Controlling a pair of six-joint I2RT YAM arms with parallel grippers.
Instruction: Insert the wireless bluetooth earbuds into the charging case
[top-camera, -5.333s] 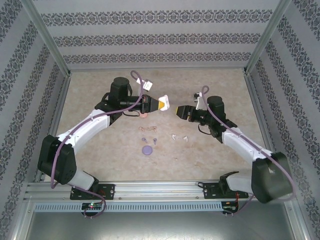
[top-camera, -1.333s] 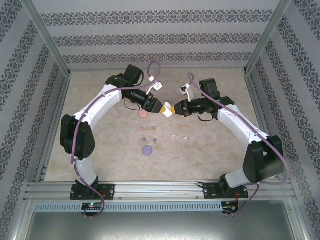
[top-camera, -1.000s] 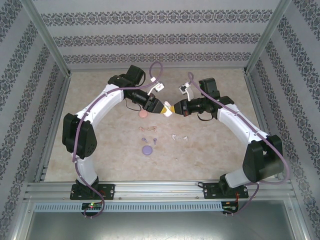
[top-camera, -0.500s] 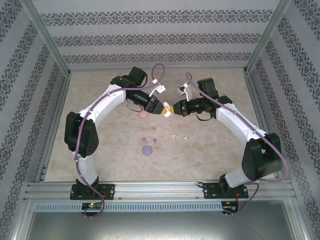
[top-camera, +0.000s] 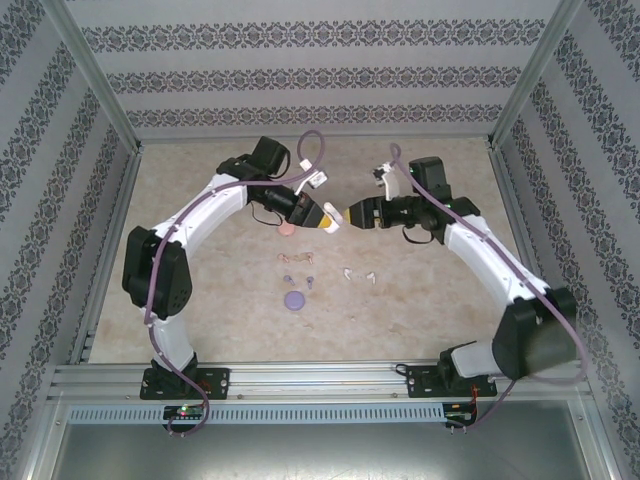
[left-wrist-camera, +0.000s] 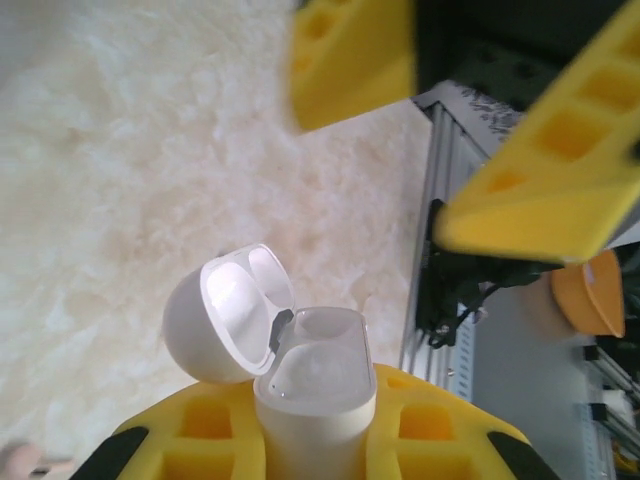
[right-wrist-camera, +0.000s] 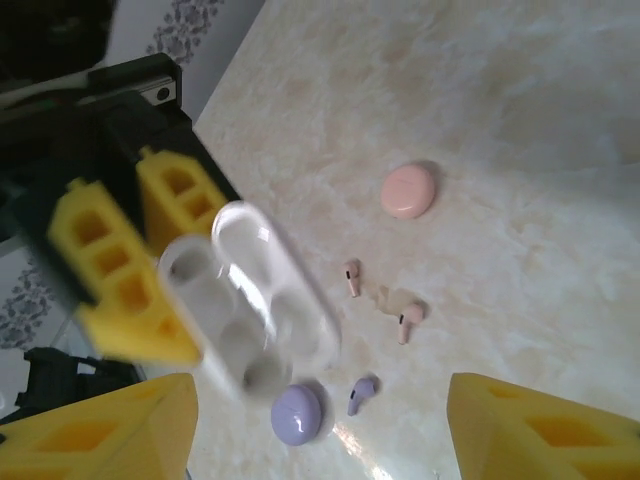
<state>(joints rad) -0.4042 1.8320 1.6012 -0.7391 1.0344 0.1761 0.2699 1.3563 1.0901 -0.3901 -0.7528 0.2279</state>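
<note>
Pulled back and open, my right gripper (top-camera: 352, 213) leaves the white charging case (left-wrist-camera: 315, 385) clamped in my left gripper (top-camera: 330, 220), white earbuds (top-camera: 347, 270) lying basewards, nearer my right.

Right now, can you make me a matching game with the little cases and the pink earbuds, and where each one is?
Things:
1. white plastic charging case
2. pink round plastic case
3. purple round plastic case
4. two pink stemmed earbuds

Places:
A. on the table, beside a purple earbud
B. on the table, between the two round cases
C. held in the left arm's jaws, lid open
D. on the table, farthest from the arm bases

Pairs: 1-C, 2-D, 3-A, 4-B.
</note>
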